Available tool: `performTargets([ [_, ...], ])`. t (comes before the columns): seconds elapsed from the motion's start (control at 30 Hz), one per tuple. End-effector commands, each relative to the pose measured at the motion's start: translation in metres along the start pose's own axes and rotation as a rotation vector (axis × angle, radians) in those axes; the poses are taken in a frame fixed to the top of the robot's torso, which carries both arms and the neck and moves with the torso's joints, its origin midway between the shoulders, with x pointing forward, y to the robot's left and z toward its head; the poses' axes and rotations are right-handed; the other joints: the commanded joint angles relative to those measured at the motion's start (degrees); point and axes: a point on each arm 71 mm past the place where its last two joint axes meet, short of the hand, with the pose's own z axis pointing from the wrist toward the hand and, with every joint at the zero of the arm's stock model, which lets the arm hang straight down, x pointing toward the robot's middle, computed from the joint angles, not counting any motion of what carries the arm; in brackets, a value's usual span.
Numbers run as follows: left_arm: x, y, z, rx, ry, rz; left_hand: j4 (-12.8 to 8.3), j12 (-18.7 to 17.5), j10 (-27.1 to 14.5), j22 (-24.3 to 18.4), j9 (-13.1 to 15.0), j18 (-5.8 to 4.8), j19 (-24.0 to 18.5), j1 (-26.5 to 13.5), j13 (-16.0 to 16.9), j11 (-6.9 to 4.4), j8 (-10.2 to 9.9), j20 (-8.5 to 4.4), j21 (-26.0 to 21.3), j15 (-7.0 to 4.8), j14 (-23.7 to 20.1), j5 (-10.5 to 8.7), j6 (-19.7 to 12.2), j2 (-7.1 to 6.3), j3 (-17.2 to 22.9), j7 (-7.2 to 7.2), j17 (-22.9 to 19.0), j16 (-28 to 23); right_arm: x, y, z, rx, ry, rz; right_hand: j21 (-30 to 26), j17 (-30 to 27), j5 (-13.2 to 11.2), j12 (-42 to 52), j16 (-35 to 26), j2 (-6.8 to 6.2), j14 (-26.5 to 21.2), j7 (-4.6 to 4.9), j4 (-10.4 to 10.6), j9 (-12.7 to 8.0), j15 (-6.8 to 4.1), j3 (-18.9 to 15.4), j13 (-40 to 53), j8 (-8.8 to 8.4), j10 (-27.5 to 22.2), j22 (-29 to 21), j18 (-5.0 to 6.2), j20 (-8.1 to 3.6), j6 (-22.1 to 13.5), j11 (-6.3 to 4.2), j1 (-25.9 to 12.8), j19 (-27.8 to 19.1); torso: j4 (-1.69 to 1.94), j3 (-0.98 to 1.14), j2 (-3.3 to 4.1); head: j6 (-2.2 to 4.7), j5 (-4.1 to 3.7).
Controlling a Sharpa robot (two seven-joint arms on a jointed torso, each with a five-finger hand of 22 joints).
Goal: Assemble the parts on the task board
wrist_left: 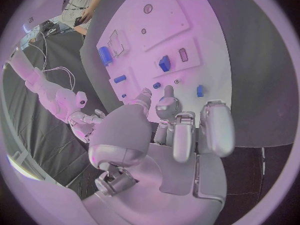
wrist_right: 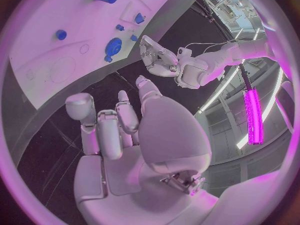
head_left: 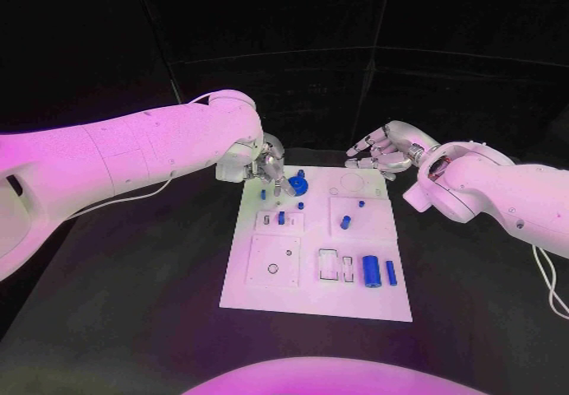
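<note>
On the black table point(head_left: 142, 271) lies the white task board point(head_left: 311, 292), its long side running away from the robot. Near its close end, toward the right, a large blue cylinder point(head_left: 371, 271) lies flat with a slimmer blue bar point(head_left: 391, 273) just beside it, next to two outlined rectangular slots. Further up, a small blue peg point(head_left: 345, 221) sits on the right raised panel and another blue peg point(head_left: 281, 218) on the left panel. At the far end a round blue disc point(head_left: 295, 183) rests on the board, close to the left hand.

At the far left corner of the board the left hand point(head_left: 262, 169) hangs over the surface, fingers pointing down toward it and spread somewhat apart. From the left wrist view its fingers point(wrist_left: 215, 127) are loosely curled above the board with nothing between them, so the hand holds nothing; the fingertips are just above the small blue pieces point(wrist_left: 164, 63) there, though I cannot tell whether any tip touches the board.

Beyond the board's far right corner the right hand point(head_left: 381, 152) hovers off the board, over the dark table. Its fingers point(wrist_right: 103, 130) are curved but apart, with an empty palm, gripping nothing. The right wrist view also shows the blue disc point(wrist_right: 113, 47) and the left hand point(wrist_right: 157, 59) just beside it.
</note>
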Motion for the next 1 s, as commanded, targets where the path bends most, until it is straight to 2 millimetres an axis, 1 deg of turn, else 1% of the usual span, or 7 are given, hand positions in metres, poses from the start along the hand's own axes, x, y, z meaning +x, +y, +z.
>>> performTargets([
  [0.03, 0.0, 0.001, 0.001, -0.041, 0.044, 0.06, -0.31, 0.9, 0.46, 0.2, 0.12, -0.46, 2.25, -0.07, 1.03, 0.02, 0.35, -0.39, 0.3, -0.42, 5.92, 0.21, 0.38, 0.18, -0.14, 0.04, 15.06, 0.17, -0.001, 0.002, 0.0, -0.006, -0.009, -0.002, -0.25, 3.82, 0.19, -0.16, -0.31, 0.3, 3.52, -0.17, 0.02, -0.07, -0.52, -0.02, -0.04, 0.23, -0.41, -0.07, 1.12, 0.11, -0.21, 0.13, 0.05, -0.33, -0.04, -0.02, 0.0, -0.08, -0.07],
  [0.23, 0.001, -0.005, 0.007, -0.051, 0.064, 0.079, -0.52, 2.3, 0.92, 0.89, 0.28, -0.59, 2.34, -0.06, 2.57, 0.08, 0.21, -0.39, 0.87, -0.38, 5.92, 0.21, 0.05, 0.33, -0.15, 0.12, 15.06, 0.17, 0.0, 0.003, 0.001, -0.008, -0.007, -0.001, -0.25, 3.82, 0.19, -0.16, -0.31, 0.3, 3.52, -0.17, 0.02, -0.07, -0.52, -0.02, -0.04, 0.23, -0.41, -0.07, 1.12, 0.11, -0.21, 0.13, 0.05, -0.33, 0.05, -0.05, 0.02, -0.23, -0.21],
  [0.3, 0.003, -0.006, 0.009, -0.055, 0.08, 0.09, -0.61, 2.73, 1.08, 1.15, 0.36, -0.64, 2.38, -0.01, 3.0, 0.07, 0.23, -0.39, 1.08, -0.37, 5.92, 0.21, 0.1, 0.48, -0.09, 0.09, 15.06, 0.17, 0.0, 0.003, 0.001, -0.009, -0.006, -0.001, -0.25, 3.82, 0.19, -0.16, -0.31, 0.3, 3.52, -0.17, 0.02, -0.07, -0.52, -0.02, -0.04, 0.23, -0.41, -0.07, 1.12, 0.11, -0.21, 0.13, 0.05, -0.33, -0.01, -0.07, 0.04, -0.23, -0.17],
  [0.53, 0.01, -0.005, 0.016, -0.07, 0.118, 0.105, -0.92, 2.77, 0.93, 1.31, 0.46, -0.66, 2.36, 0.22, 2.94, 0.05, 0.2, -0.38, 1.21, -0.37, 5.92, 0.22, 0.17, 0.63, 0.06, 0.06, 15.06, 0.17, 0.0, 0.003, 0.001, -0.009, -0.007, -0.001, -0.25, 3.82, 0.19, -0.16, -0.31, 0.3, 3.52, -0.17, 0.02, -0.07, -0.52, -0.02, -0.04, 0.23, -0.41, -0.07, 1.12, 0.11, -0.21, 0.13, 0.05, -0.33, 0.02, -0.11, -0.01, -0.43, -0.36],
  [0.67, 0.013, -0.005, 0.019, -0.076, 0.125, 0.102, -1.26, 2.88, 0.84, 1.34, 0.52, -0.65, 2.33, 0.5, 3.03, 0.05, 0.15, -0.38, 1.23, -0.37, 5.92, 0.22, 0.17, 0.68, 0.21, 0.06, 15.06, 0.17, 0.0, 0.003, 0.001, -0.01, -0.009, -0.001, -0.25, 3.82, 0.19, -0.16, -0.31, 0.3, 3.52, -0.17, 0.02, -0.07, -0.52, -0.02, -0.04, 0.23, -0.41, -0.07, 1.12, 0.11, -0.21, 0.13, 0.05, -0.33, 0.14, -0.03, -0.02, -0.43, -0.39],
  [0.9, 0.016, -0.008, 0.024, -0.075, 0.13, 0.102, -1.27, 2.91, 0.86, 1.4, 0.52, -0.66, 2.34, 0.51, 3.07, 0.05, 0.15, -0.38, 1.28, -0.37, 5.92, 0.22, 0.17, 0.68, 0.22, 0.06, 15.06, 0.17, 0.001, 0.004, 0.002, -0.013, -0.009, -0.001, -0.25, 3.82, 0.19, -0.16, -0.31, 0.3, 3.52, -0.17, 0.02, -0.07, -0.52, -0.02, -0.04, 0.23, -0.41, -0.07, 1.12, 0.11, -0.21, 0.13, 0.05, -0.33, 0.05, -0.05, 0.01, -0.5, -0.34],
  [1.0, 0.018, -0.01, 0.026, -0.075, 0.133, 0.102, -1.27, 2.91, 0.86, 1.4, 0.52, -0.66, 2.34, 0.51, 3.07, 0.05, 0.15, -0.38, 1.28, -0.37, 5.92, 0.22, 0.17, 0.68, 0.22, 0.06, 15.06, 0.17, 0.002, 0.005, 0.003, -0.014, -0.008, 0.0, -0.25, 3.82, 0.19, -0.16, -0.31, 0.3, 3.52, -0.17, 0.02, -0.07, -0.52, -0.02, -0.04, 0.23, -0.41, -0.07, 1.12, 0.11, -0.21, 0.13, 0.05, -0.33, 0.01, -0.03, 0.05, -0.09, -0.18],
])
